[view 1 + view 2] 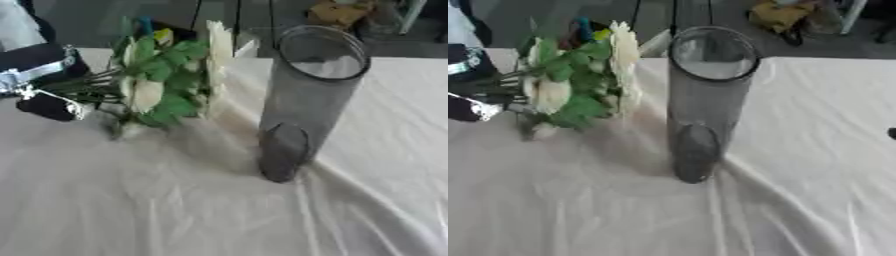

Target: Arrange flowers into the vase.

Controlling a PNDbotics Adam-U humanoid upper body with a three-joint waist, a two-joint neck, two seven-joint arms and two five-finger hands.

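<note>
A tall, clear, smoky-grey glass vase (311, 100) stands upright near the middle of a table (175, 210) draped in a wrinkled white cloth. Its round mouth is open at the top, with no stems showing inside.

To the left of the vase, the robot's left hand (48, 105) comes in from the left edge, black with silver parts. Its fingers are curled around the thin green stems of a bunch of flowers (166, 80), clamped on them. The bunch is held sideways, stems toward the hand and heads toward the vase. The blooms are cream-white, mixed with many bright green leaves. The nearest pale petals are just beside the vase's upper wall, with a clear gap between them. The bunch hangs low over the cloth, left of the vase, not in it.

The right hand shows only as a small dark speck at the right edge (892, 133); whether its fingers are apart or together, I cannot tell.
</note>
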